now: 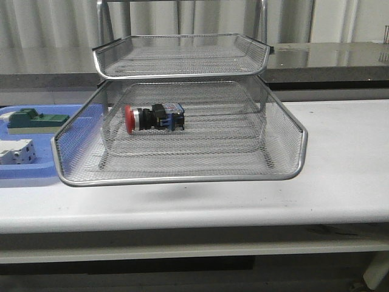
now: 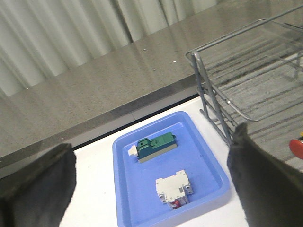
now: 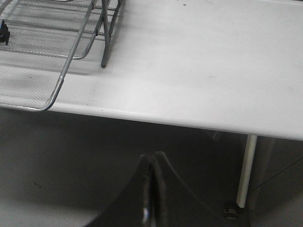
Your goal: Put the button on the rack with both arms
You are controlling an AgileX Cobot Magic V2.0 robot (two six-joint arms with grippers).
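The button [image 1: 154, 117], with red head, silver collar and black-and-blue body, lies on its side in the pulled-out bottom tray of the silver wire-mesh rack [image 1: 285, 164]. Its red head just shows at the edge of the left wrist view [image 2: 297, 147]. No arm shows in the front view. My left gripper [image 2: 151, 189] is open and empty, high above the blue tray [image 2: 124, 189], left of the rack [image 2: 222, 101]. My right gripper [image 3: 152, 163] is shut and empty, above and in front of the table edge, right of the rack [image 3: 61, 78].
The flat blue tray [image 1: 33, 175] sits left of the rack. It holds a green block [image 1: 33, 120] [image 2: 156, 146] and a white breaker block [image 1: 16, 152] [image 2: 174, 187]. A grey counter [image 1: 328, 58] runs behind the white table [image 1: 340, 182]. A table leg [image 3: 246, 170] shows in the right wrist view.
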